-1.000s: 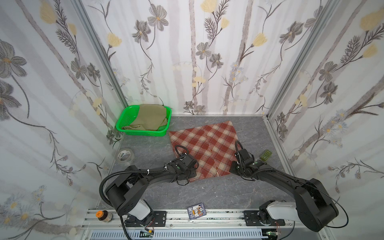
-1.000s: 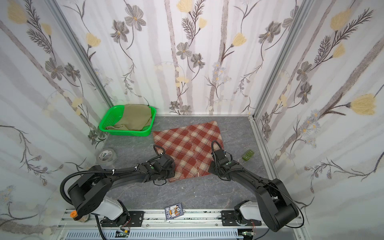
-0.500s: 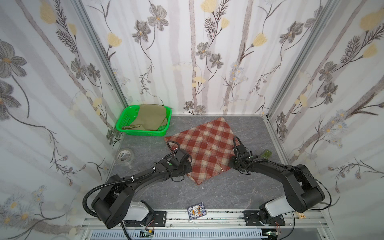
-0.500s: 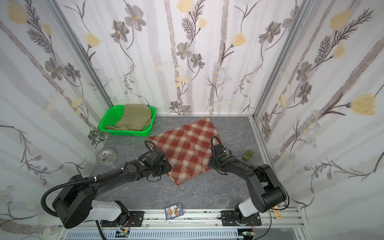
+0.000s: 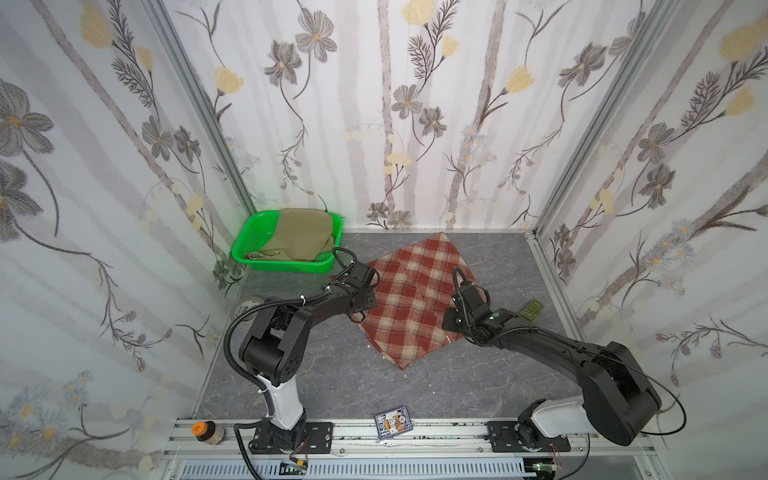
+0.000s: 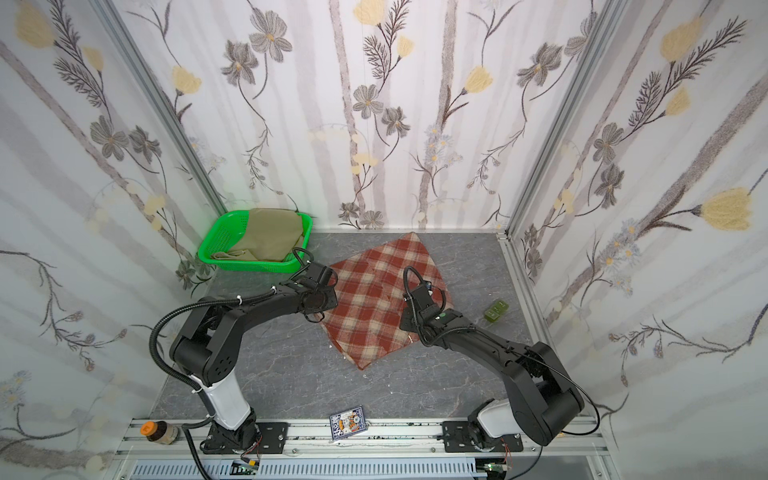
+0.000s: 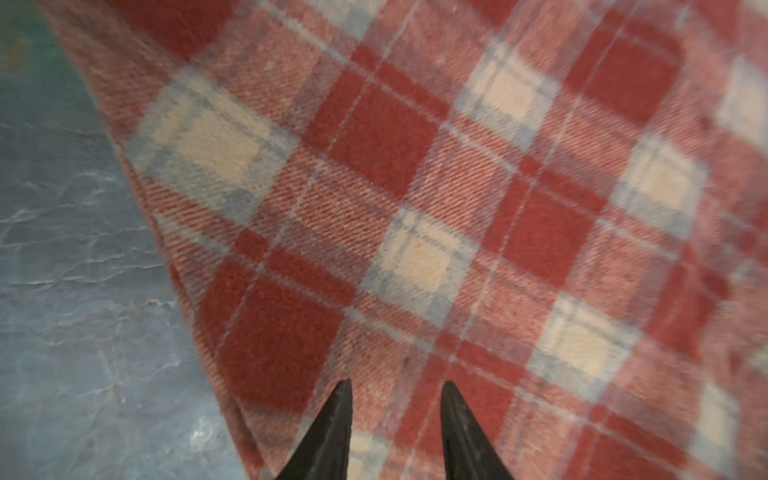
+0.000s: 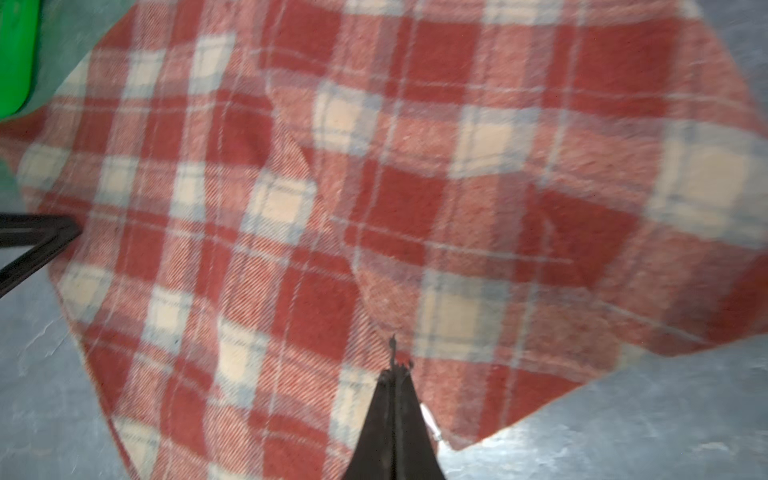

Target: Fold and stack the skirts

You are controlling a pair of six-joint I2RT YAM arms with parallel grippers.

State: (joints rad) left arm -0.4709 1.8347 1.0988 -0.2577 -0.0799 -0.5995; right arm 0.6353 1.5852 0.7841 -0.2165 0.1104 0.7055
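The plaid skirt lies flat mid-table as a diamond, one corner toward the front. The khaki skirt sits bunched in the green basket. My left gripper is open over the plaid skirt's left edge, and cloth shows between its fingers. My right gripper is shut, its tip above the plaid skirt near the right edge, where a crease runs up to it. I cannot tell whether any cloth is pinched.
A tape roll lies left of the left arm. A small green block sits by the right wall. A card pack and an orange-capped bottle rest on the front rail. Flowered walls close in three sides.
The plaid skirt has turned, so a corner now points to the front. Both grippers moved back, to its left and right sides.
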